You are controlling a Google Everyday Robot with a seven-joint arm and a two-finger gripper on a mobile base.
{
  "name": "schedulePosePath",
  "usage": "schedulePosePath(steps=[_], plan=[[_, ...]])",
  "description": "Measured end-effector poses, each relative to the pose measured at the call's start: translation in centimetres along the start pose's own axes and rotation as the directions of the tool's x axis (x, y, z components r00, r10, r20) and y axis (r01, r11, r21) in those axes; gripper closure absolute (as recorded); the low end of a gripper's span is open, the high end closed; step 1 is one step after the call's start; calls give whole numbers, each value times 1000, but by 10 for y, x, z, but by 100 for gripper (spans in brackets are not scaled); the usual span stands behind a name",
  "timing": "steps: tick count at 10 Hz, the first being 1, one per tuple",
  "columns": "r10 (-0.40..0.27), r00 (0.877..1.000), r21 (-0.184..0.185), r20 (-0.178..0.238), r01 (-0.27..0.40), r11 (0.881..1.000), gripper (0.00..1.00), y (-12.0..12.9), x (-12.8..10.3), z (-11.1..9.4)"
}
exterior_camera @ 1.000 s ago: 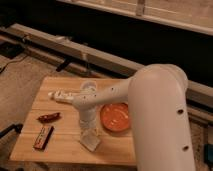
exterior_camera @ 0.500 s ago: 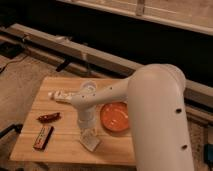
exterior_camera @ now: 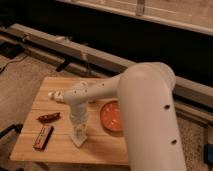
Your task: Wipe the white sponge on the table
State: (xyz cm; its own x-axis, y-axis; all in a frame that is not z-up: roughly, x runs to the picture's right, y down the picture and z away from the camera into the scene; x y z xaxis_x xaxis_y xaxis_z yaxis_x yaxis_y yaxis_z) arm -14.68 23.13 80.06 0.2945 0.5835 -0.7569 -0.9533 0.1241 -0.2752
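Note:
The white sponge lies on the tan wooden table, near its front edge and left of the orange bowl. My gripper points straight down and its tip holds the sponge. The arm's big white body reaches in from the right and hides the table's right side.
A dark rectangular bar lies at the front left. A reddish-brown object lies just behind it. A long white tube-like object lies at the back left, partly behind the arm. Dark rails run behind the table.
The gripper and the sponge in it have slid a little to the left across the table, away from the orange bowl. The other objects have not moved.

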Motion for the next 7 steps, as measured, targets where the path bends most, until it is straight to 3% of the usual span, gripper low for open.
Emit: schedulePosePath(steps=[4, 7], plan=[[-19, 1000, 2, 4, 19, 1000, 89, 21, -35, 10], [-20, 1000, 5, 5, 20, 1000, 89, 20, -35, 10]])
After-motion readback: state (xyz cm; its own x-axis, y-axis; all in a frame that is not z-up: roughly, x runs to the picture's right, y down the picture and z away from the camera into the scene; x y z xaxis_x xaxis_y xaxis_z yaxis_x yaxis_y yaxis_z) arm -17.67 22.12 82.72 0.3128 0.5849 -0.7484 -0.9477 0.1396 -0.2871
